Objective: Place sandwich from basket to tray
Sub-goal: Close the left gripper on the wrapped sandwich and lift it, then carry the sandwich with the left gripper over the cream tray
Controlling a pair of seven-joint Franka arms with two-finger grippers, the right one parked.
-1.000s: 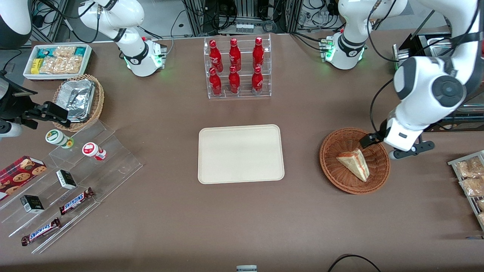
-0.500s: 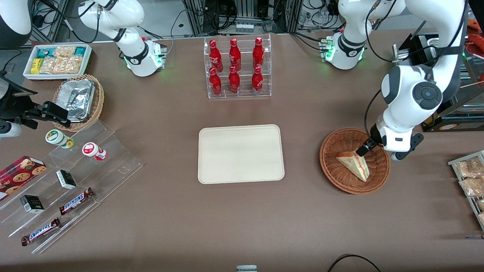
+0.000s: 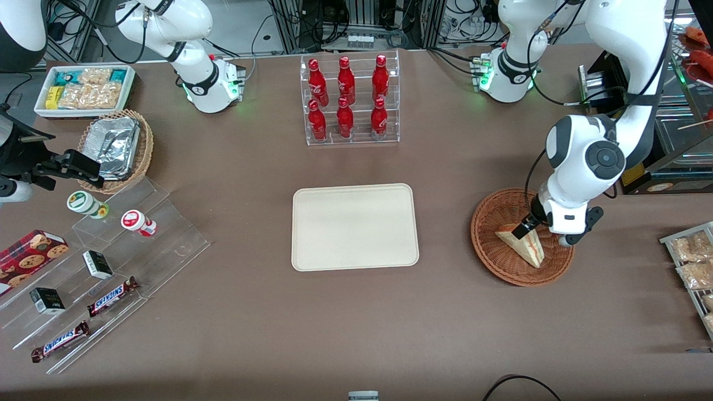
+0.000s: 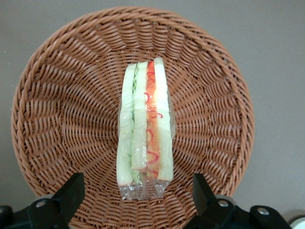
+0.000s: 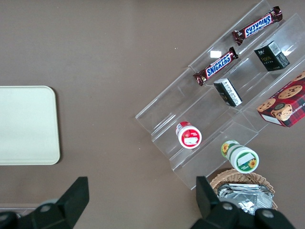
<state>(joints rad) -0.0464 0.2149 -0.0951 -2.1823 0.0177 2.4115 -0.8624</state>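
Woven reddish wicker rings the sandwich, lying mid-basket clear of the rim. The gripper hangs above it, fingers spread wide, gripping nothing. The bare tray sits well apart.

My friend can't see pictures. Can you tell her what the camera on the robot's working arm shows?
A wrapped sandwich lies in the middle of a round brown woven basket, standing on its edge so its red and green filling stripes show. The robot's open claw hovers above it, one finger on each side.
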